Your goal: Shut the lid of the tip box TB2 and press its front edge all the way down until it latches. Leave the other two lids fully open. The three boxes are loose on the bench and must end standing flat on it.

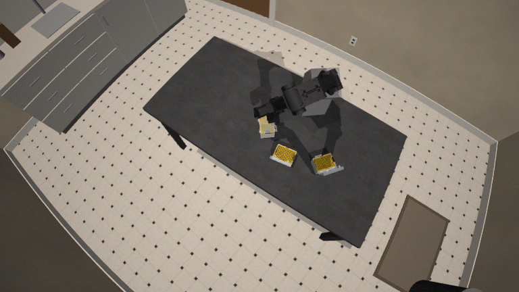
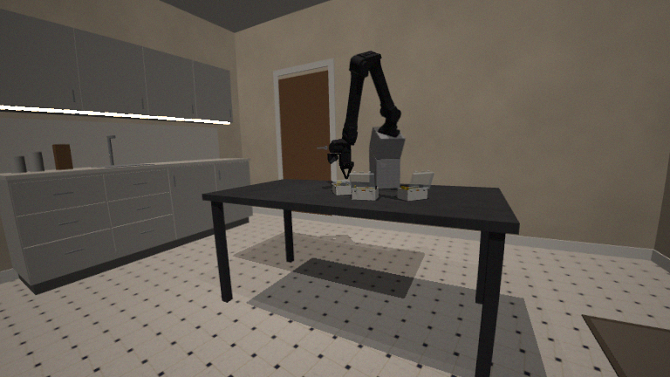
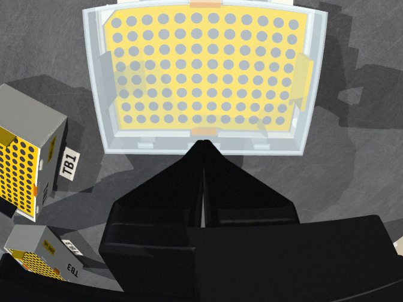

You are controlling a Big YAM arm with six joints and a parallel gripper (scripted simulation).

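Observation:
The tip box TB2 [image 1: 266,128] [image 2: 340,188] [image 3: 208,74] stands on the black bench [image 1: 217,90] [image 2: 445,209]. Its clear lid lies down over the yellow rack, which shows pale through it. An orange latch tab [image 3: 203,131] sits at the middle of the lid's near edge. My gripper [image 3: 203,150] [image 2: 347,175] [image 1: 267,115] is shut and empty, pointing down, with its tips right at that near edge by the tab. I cannot tell whether they touch it. TB1 [image 1: 283,153] [image 2: 364,192] [image 3: 19,169] and TB3 [image 1: 324,163] [image 2: 412,192] [image 3: 35,258] stand with their lids open and their racks bare.
The arm's grey pedestal [image 1: 316,109] [image 2: 386,161] stands on the bench behind the boxes. TB1 is close to the left of my fingers in the wrist view, with TB3 beyond it. Kitchen cabinets [image 2: 93,210] stand off to the left of the bench.

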